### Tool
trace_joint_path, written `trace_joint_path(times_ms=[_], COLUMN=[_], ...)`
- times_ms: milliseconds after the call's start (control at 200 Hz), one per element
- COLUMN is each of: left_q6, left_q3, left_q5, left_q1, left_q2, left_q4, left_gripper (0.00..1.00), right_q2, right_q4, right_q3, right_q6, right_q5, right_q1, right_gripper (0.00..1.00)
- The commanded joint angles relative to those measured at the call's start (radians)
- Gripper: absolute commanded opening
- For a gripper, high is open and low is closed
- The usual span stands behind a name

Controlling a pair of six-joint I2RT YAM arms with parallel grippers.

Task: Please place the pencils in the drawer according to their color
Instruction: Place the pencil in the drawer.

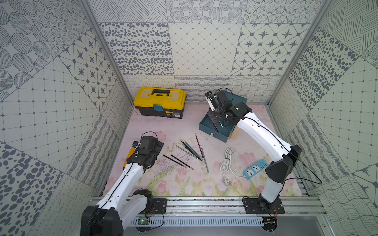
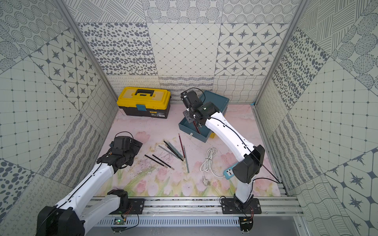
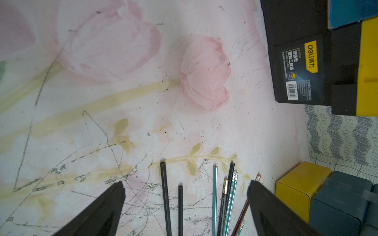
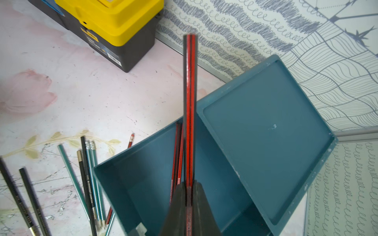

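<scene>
Right wrist: red pencil (image 4: 189, 102) is gripped by right pincer (image 4: 189, 185) over 1 o'clock drawer (image 4: 139, 173).
Left pincer (image 3: 186, 183): spread wide.
Next: release is needed.

The toolbox (image 1: 143, 100), upper left of centre in both top views, bears a black label (image 3: 299, 70) reading "deli" on yellow; print on the pencils (image 3: 214, 194) is illegible.

You'll see a black toolbox (image 1: 159, 104) with a yellow lid and a blue front latch standing at the back of the flower-printed mat (image 1: 173, 186). Toward the mat's right side, a white cable (image 1: 227, 161) lies coiled and tied, just beside a light blue power strip (image 1: 255, 169). An orange-yellow tool (image 1: 128, 156) shows at the left edge, mostly hidden.
</scene>
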Motion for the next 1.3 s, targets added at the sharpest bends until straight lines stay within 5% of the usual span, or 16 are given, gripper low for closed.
trace_joint_path(times_ms=[0, 866, 1296], left_q6=[-0.006, -0.008, -0.009], left_q3=[-0.004, 0.009, 0.000], left_q5=[0.003, 0.019, 0.019], left_q1=[0.005, 0.005, 0.006], left_q2=[0.010, 0.014, -0.005], left_q4=[0.017, 0.015, 0.015], left_gripper=[0.99, 0.99, 0.99], right_q2=[-0.037, -0.034, -0.046], right_q4=[0.029, -0.041, -0.044], right_q3=[-0.033, -0.180, -0.191], right_q6=[-0.005, 0.075, 0.091], right_q5=[-0.012, -0.137, -0.133], right_q1=[-0.019, -0.073, -0.074], right_gripper=[0.00, 0.00, 0.20])
